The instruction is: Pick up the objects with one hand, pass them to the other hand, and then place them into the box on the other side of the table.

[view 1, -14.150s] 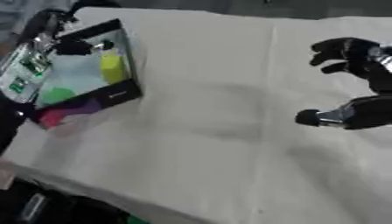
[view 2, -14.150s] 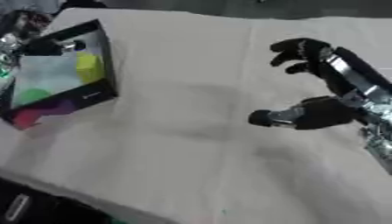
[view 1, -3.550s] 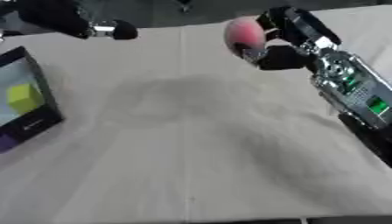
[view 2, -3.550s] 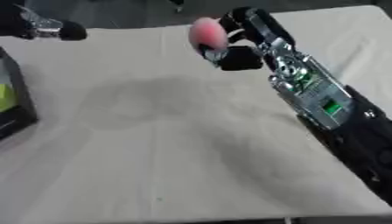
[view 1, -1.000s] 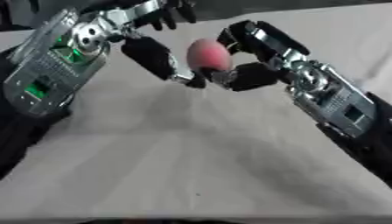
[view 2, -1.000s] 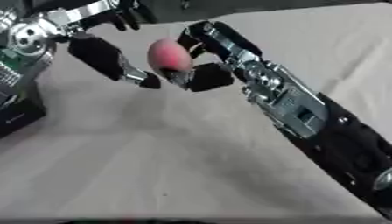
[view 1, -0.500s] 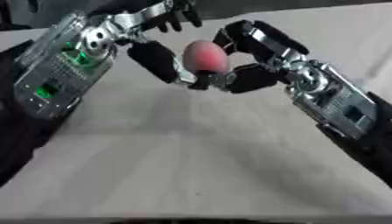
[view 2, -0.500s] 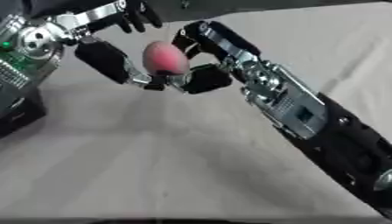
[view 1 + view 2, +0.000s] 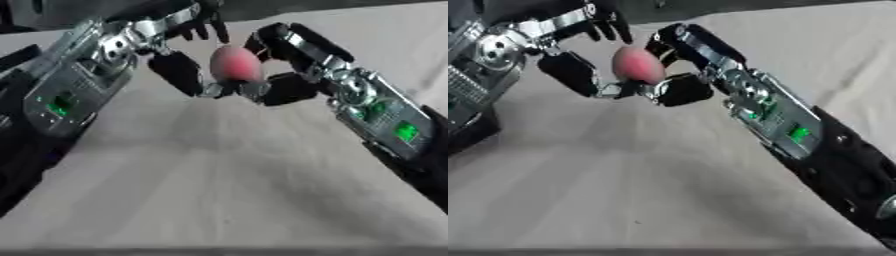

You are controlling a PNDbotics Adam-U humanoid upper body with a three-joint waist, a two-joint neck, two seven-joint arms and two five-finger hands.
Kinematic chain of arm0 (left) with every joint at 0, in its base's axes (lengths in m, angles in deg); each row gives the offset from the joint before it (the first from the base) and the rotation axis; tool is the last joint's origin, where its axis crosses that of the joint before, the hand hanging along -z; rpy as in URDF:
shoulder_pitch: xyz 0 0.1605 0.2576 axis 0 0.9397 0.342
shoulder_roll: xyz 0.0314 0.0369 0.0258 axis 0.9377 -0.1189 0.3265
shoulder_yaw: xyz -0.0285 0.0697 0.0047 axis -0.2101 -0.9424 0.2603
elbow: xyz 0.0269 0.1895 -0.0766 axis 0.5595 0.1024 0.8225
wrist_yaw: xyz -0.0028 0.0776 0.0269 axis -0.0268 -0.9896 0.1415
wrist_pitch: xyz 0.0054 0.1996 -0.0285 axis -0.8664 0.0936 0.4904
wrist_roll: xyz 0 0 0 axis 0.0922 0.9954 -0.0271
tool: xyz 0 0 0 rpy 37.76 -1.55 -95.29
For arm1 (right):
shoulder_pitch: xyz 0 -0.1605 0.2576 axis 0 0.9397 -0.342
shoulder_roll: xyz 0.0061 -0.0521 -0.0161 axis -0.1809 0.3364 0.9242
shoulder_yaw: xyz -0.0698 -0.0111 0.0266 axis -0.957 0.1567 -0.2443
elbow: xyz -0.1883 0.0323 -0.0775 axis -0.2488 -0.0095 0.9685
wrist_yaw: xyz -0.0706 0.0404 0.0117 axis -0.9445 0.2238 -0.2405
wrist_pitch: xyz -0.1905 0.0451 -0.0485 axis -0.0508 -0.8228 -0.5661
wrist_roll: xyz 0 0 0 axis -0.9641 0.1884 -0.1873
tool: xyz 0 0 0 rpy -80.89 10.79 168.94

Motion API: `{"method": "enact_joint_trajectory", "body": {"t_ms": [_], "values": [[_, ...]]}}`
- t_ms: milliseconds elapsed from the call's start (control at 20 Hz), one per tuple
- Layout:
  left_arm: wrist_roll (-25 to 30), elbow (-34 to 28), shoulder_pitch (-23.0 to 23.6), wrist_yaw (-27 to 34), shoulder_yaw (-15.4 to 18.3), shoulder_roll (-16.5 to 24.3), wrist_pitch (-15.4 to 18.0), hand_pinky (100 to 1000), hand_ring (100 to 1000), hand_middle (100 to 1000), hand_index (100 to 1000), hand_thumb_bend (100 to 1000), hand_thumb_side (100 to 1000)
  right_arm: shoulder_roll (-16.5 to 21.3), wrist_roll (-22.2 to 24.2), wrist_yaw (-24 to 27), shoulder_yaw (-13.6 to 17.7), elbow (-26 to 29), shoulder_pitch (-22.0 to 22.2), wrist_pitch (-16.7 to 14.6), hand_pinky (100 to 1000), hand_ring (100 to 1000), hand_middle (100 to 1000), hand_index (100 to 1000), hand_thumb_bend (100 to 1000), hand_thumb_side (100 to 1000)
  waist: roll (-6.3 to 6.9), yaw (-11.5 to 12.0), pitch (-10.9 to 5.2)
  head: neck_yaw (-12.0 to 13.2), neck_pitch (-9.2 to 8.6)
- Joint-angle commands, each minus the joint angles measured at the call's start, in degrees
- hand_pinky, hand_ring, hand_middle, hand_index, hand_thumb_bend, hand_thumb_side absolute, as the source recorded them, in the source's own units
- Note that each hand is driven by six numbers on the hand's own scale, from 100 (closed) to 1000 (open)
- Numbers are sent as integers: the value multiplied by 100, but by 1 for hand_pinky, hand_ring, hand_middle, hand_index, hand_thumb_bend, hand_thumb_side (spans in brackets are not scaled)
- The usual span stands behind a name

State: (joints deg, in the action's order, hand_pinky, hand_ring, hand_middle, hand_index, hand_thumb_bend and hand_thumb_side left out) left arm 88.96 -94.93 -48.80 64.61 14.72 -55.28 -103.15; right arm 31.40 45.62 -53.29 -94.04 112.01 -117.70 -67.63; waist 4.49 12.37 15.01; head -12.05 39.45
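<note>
Right hand (image 9: 278, 75) curls fingers and thumb round a smooth pink rounded object (image 9: 234, 64), held aloft near the far edge of the cloth-covered table (image 9: 227, 185). Left hand (image 9: 179, 60) meets the object from the opposite side, thumb under it, fingers spread above; actual contact is unclear. A dark box corner (image 9: 467, 131) is cut off at the left edge.

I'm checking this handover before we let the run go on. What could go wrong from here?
1. The pink ball hangs above the table between both hands; if the right hand opens before the left hand has curled round it, it may drop and roll across the cloth.
2. The two thumbs sit very close under the ball and might collide.
</note>
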Motion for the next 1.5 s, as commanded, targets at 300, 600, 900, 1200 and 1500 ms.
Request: {"method": "enact_joint_trajectory", "body": {"t_ms": [300, 600, 900, 1200, 1500], "values": [[46, -52, -127, 50, 6, 53, 103, 769, 739, 716, 616, 429, 100, 6, 85, -78, -27, 91, -63, -12, 705, 720, 424, 494, 340, 100, 45, -16, -1, 17, -34], [20, -137, -135, 173, 14, 37, 225, 759, 714, 694, 598, 408, 100, -5, 152, -113, -41, 60, -52, 5, 703, 716, 424, 494, 342, 100, 39, -27, 12, 22, -48], [-240, -116, -121, 503, 0, 4, 279, 701, 625, 613, 549, 552, 100, -23, 207, -139, -37, 19, -44, 35, 702, 718, 431, 504, 357, 100, 37, -35, 29, 31, -54], [-290, -12, -131, 859, -37, -51, 140, 648, 581, 541, 432, 475, 100, -39, 244, -164, -40, 4, -48, 46, 703, 722, 438, 515, 383, 100, 41, -36, 37, 38, -54], [-418, 48, -131, 1039, -38, -84, -33, 603, 523, 493, 357, 485, 100, -51, 252, -112, -20, 1, -49, 56, 705, 735, 457, 543, 486, 100, 44, -41, 34, 47, -60]]}}
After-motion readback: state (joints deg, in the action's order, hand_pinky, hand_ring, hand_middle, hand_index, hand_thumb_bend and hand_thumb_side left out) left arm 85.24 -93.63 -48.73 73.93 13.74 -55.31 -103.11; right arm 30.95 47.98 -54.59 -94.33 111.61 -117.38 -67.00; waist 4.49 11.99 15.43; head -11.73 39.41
